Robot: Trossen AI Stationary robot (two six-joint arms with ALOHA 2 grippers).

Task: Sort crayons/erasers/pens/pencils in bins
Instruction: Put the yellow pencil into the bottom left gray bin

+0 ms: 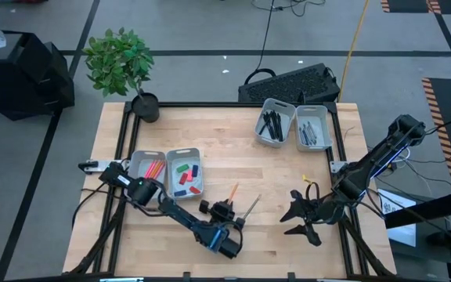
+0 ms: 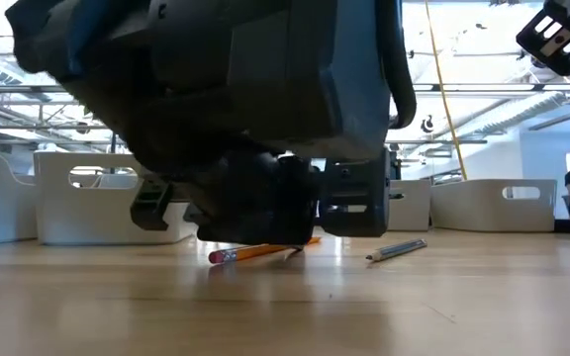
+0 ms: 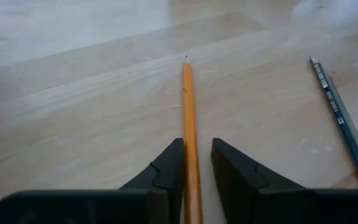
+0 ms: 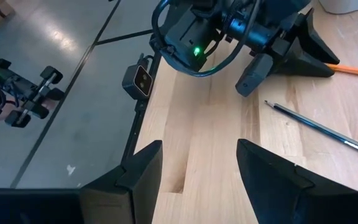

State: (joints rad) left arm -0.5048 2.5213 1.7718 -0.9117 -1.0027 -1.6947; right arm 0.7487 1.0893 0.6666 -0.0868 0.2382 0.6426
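Note:
An orange pencil [image 3: 190, 106] lies flat on the wooden table [image 1: 288, 180], its eraser end [image 2: 221, 256] toward the near side. My left gripper [image 3: 197, 146] is low over its near half, open by a narrow gap, one finger on each side. A dark grey pencil [image 1: 250, 207] lies just to the right. My right gripper [image 4: 197, 168] stands open over the near right of the table [image 1: 304, 215], holding nothing. One pair of bins at the left holds orange-red sticks [image 1: 153, 168] and coloured erasers [image 1: 186, 174]. The far right pair holds black pens [image 1: 272, 125] and grey sticks [image 1: 312, 131]. My left gripper's fingers run along the orange pencil, slanting down from the near side. One finger [image 3: 169, 165] lies right beside the pencil's side [image 3: 191, 162], and a strip of table shows between the pencil and the other finger. I cannot tell whether a finger touches it. The pencil rests on the table.
A potted plant [image 1: 120, 63] stands at the far left corner. A black chair [image 1: 288, 82] lies beyond the far edge. A black frame rail [image 1: 233, 105] runs around the table. Bare wood lies between the two pairs of bins.

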